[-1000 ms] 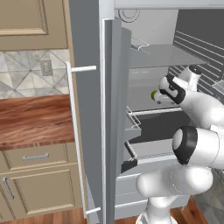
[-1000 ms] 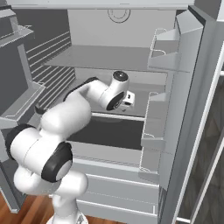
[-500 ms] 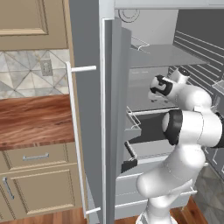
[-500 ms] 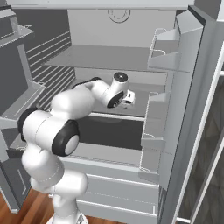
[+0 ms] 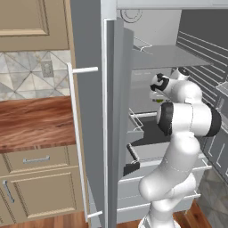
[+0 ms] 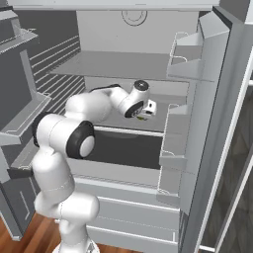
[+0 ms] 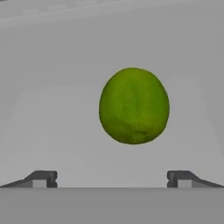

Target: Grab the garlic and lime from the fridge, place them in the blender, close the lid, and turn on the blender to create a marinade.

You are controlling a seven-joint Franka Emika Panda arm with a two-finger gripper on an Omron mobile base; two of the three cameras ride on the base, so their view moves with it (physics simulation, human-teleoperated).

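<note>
One lime [image 7: 134, 105] lies ahead of the spread, empty fingers [image 7: 43, 179], its long axis running up and down in the hand view.

The fridge [image 6: 197, 163] is standing wide open, so nothing is blocking the way in from the front. The gripper [image 7: 112, 178] is reaching in with its fingers spread wide, and open room is lying between them and the lime [image 7: 134, 105] ahead. A shelf [image 6: 118, 66] is hanging close above the arm, and door bins [image 6: 185, 54] are sticking out on the right.
</note>
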